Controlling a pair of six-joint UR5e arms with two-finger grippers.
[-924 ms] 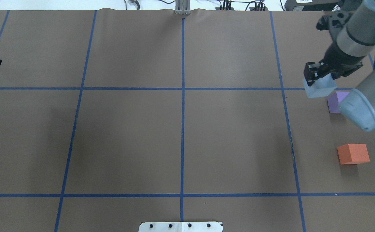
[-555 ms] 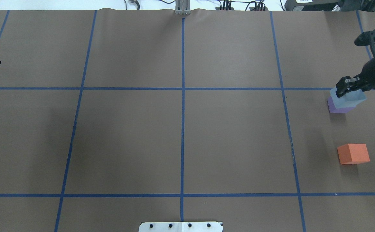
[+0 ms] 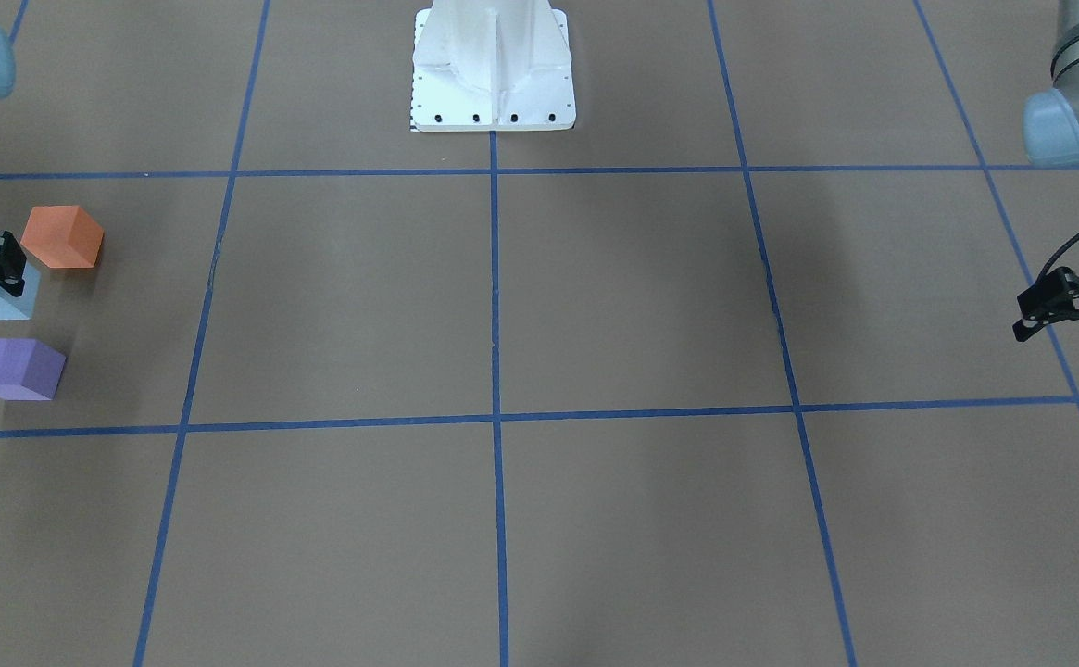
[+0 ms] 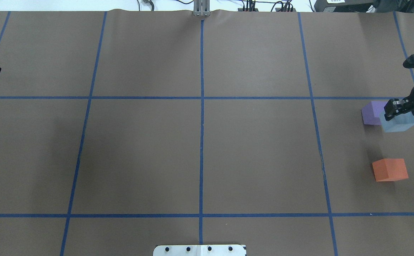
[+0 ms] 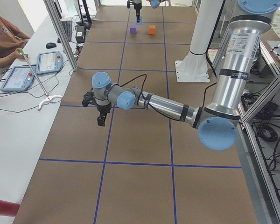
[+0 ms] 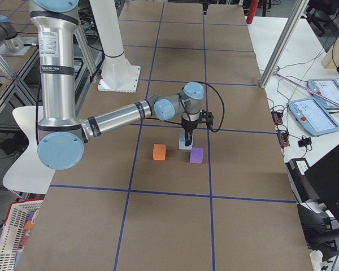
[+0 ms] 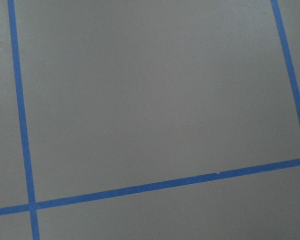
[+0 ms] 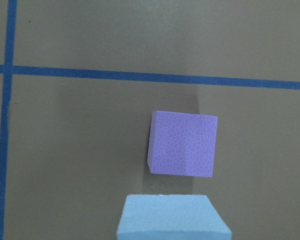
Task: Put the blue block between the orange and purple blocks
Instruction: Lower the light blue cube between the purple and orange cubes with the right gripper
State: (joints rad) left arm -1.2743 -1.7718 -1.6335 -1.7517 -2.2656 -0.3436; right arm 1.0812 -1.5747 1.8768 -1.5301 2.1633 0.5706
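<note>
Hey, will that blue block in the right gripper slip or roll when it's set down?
Probably neither. The blue block has flat faces, so it should sit, not roll. Its matte, foam-like surface looks grippy and light, though the right gripper may squash it slightly.

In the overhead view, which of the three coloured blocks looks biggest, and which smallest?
Largest: orange block.
Then blue block and purple block, unranked: the right gripper hides part of blue, and blue overlaps purple.

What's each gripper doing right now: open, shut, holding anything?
Left gripper: open, nothing between its fingers.
Right gripper: closed on the blue block.
</note>
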